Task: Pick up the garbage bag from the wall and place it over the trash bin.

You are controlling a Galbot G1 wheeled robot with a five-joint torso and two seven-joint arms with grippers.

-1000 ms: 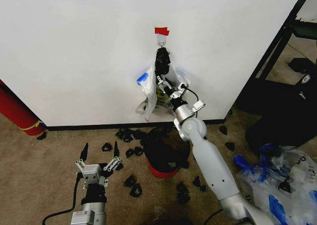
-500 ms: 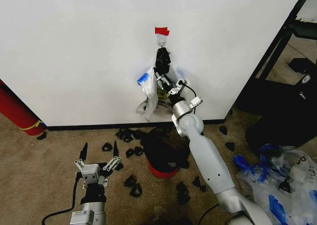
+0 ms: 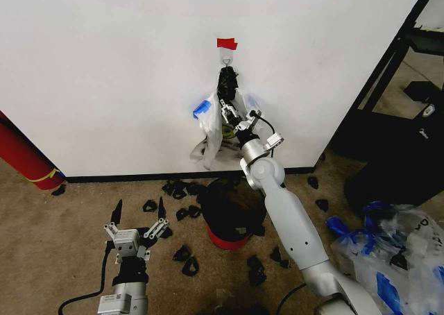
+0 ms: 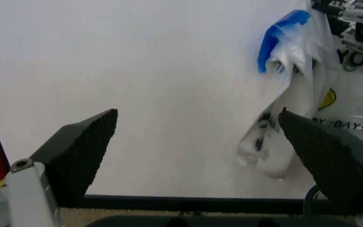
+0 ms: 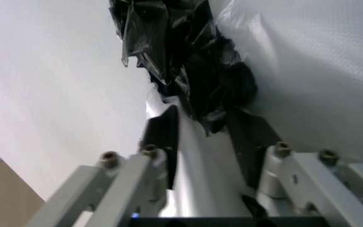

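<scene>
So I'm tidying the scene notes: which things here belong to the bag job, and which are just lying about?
Job:
garbage bag hanging on the wall
hook
trash bin
right gripper, at the bag
left gripper, open, facing the wall

Lying about:
black scraps
red cylinder
bag heap

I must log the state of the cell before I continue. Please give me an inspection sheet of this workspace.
Surface: brown carpet floor.
Job's things: thin whitish plastic garbage bag hangs on the white wall; round black trash bin stands below.
Clutter: black scraps around bin; heap of clear-and-blue bags.
Grippers: right gripper raised at the bag's black bunch, jaws closing; left gripper facing the wall, open.
Cables: black cable by left arm.
Surroundings: red cylinder, black rack.
</scene>
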